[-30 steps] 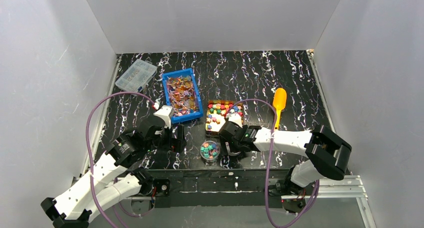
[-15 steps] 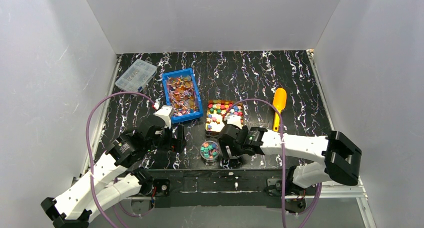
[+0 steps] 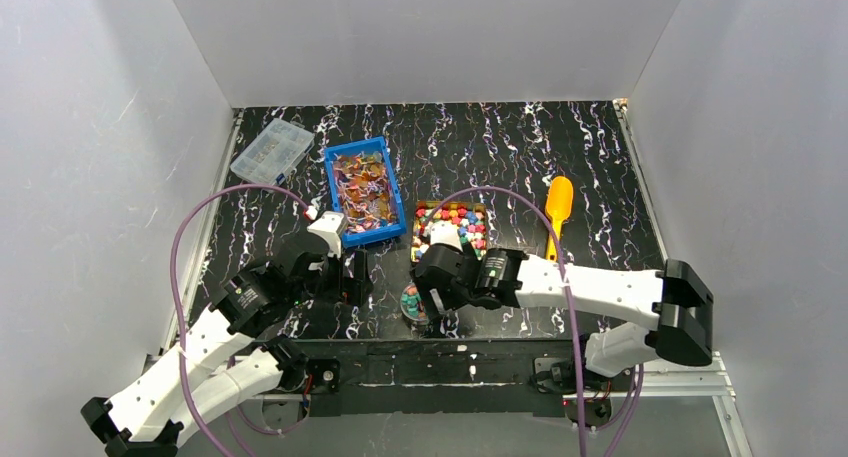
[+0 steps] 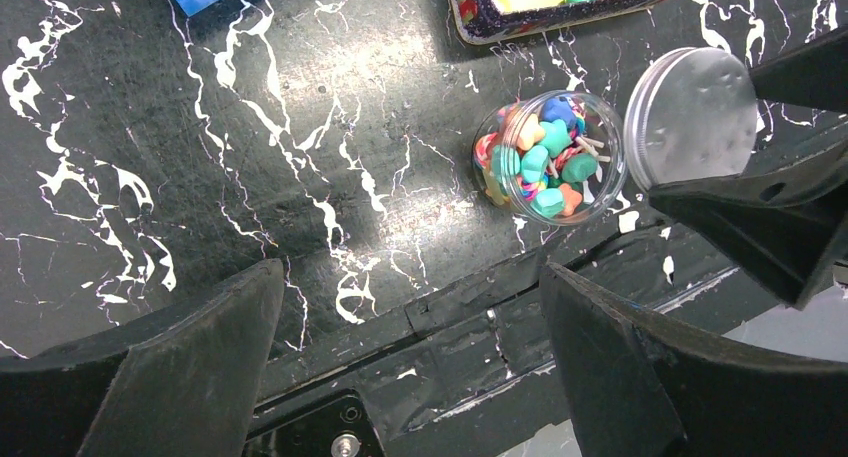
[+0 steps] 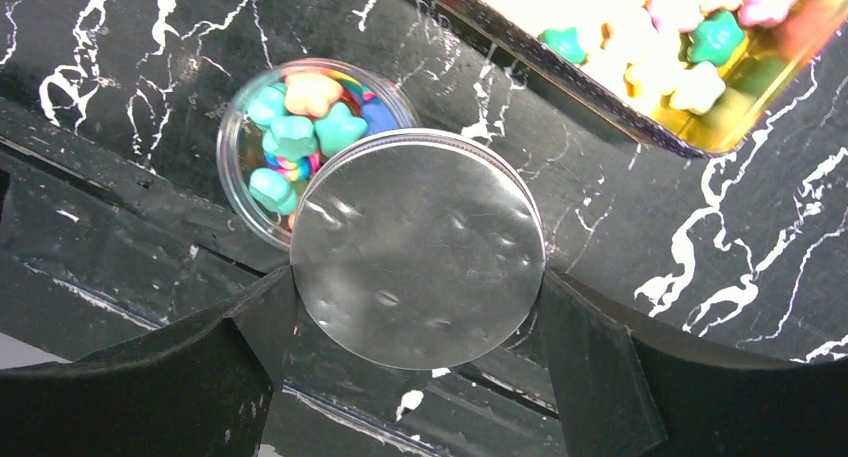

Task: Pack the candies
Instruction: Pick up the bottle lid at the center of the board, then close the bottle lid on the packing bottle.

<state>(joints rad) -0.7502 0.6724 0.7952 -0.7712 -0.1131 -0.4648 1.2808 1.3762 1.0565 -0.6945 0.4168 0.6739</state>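
Observation:
A small clear round jar (image 5: 300, 142) filled with candies (image 5: 300, 132) stands near the table's front edge; it also shows in the left wrist view (image 4: 548, 157). My right gripper (image 5: 415, 312) is shut on a round silver lid (image 5: 418, 247) and holds it above the jar, overlapping its right part. In the top view the right gripper (image 3: 440, 299) covers only the right part of the jar (image 3: 410, 302). More candies lie in a gold tin (image 3: 452, 222) and wrapped ones in a blue bin (image 3: 362, 187). My left gripper (image 4: 410, 357) is open and empty, left of the jar.
An orange scoop (image 3: 558, 209) lies right of the gold tin. A clear compartment box (image 3: 271, 149) sits at the back left. The table's front rail (image 4: 480, 297) runs just below the jar.
My right gripper has moved left with the lid, from beside the jar to over it. The left arm has not moved.

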